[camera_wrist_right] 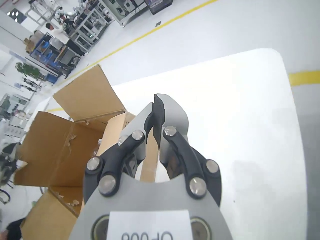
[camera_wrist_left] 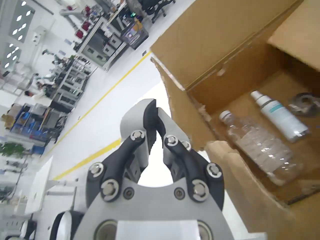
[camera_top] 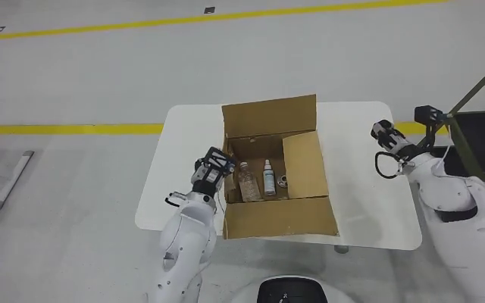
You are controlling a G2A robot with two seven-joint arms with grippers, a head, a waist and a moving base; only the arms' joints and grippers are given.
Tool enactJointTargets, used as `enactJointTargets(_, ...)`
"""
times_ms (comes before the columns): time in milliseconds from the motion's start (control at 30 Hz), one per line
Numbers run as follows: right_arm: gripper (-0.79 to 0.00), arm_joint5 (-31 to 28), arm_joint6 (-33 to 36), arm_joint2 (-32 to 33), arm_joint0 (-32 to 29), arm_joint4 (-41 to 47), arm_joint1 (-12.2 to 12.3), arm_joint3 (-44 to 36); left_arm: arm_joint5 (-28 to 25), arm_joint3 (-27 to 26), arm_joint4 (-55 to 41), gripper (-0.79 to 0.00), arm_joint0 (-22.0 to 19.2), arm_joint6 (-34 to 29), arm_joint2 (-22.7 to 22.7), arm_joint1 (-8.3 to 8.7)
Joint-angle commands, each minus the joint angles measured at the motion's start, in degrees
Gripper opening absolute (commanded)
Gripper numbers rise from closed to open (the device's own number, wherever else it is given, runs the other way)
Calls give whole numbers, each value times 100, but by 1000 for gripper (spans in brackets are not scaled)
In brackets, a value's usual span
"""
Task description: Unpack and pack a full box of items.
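Note:
An open cardboard box (camera_top: 309, 165) stands in the middle of the white table (camera_top: 364, 204), flaps spread. Inside lie a clear plastic bottle (camera_top: 248, 182) (camera_wrist_left: 260, 148), a white spray bottle with a teal label (camera_top: 269, 179) (camera_wrist_left: 280, 116) and a small dark round item (camera_top: 283, 180) (camera_wrist_left: 303, 104). My left gripper (camera_top: 220, 161) (camera_wrist_left: 153, 112) hangs shut and empty just outside the box's left wall (camera_wrist_left: 185, 123). My right gripper (camera_top: 381, 130) (camera_wrist_right: 156, 109) is shut and empty above the table's right part, well away from the box (camera_wrist_right: 67, 136).
Bare table surface lies right of the box (camera_wrist_right: 237, 116) and on a wide area left of it. Yellow floor lines (camera_top: 76, 129) run past the table. A dark stand (camera_top: 462, 129) is at the far right edge.

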Motion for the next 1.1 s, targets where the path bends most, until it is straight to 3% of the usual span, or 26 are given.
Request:
enactJointTargets(0, -785, 21, 79, -29, 40, 131, -1, 135, -273, 36, -9, -785, -46, 86, 124, 3)
enactJointTargets(167, -785, -1, 135, -204, 80, -232, 17, 181, -422, 230, -125, -785, -110, 543, 449, -15)
enactJointTargets(433, -785, -232, 196, -397, 117, -518, 39, 201, -727, 743, 347, -785, -235, 599, 781, -4)
enactJointTargets(900, -785, -367, 439, -528, 293, -536, 77, 325, -1315, 893, 256, -785, -417, -597, 897, -35)
enactJointTargets(1067, -785, -435, 477, -566, 344, -458, 86, 378, -1396, 932, 307, -785, -489, -765, 945, -41)
